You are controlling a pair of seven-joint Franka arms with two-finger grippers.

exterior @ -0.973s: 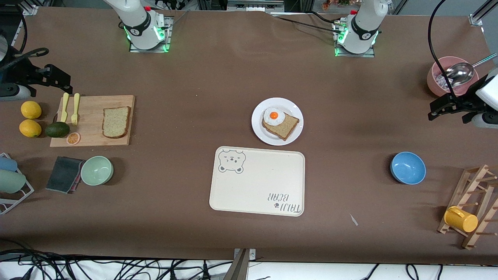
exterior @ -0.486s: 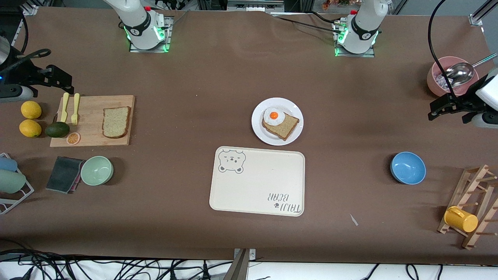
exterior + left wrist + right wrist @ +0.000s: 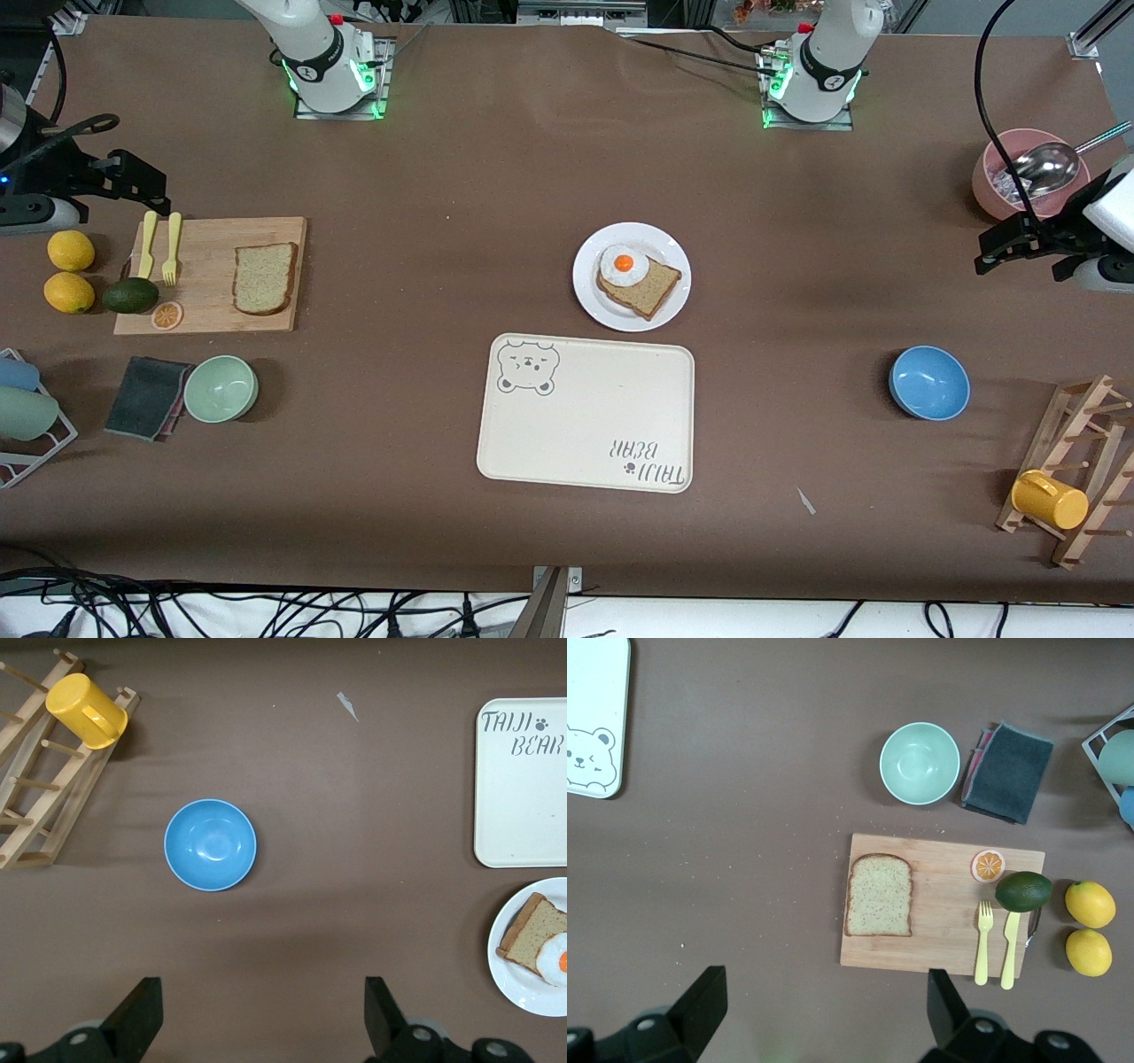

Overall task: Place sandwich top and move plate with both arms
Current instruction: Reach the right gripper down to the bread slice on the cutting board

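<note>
Lowest in the front frame you have the cream rectangular tray with the bear drawing [image 3: 586, 413], low centre. Just above it, apart from its rim, sits the round plain white plate [image 3: 631, 276], carrying the darker brown bread slice [image 3: 641, 285] with a fried egg [image 3: 623, 264] on it. At mid-height, toward the right arm's end of the table, you find the light wooden cutting board [image 3: 211, 275]; the sandwich top, a light tan speckled slice with brown crust [image 3: 263, 278], lies flat on it, well apart from the plate. The left gripper [image 3: 1019, 244] hangs at the frame's right edge over bare table near a pink bowl [image 3: 1028, 173], fingers spread wide, holding nothing. The right gripper [image 3: 133, 182] hangs at the upper left edge, above the board's corner, likewise spread and empty.
</note>
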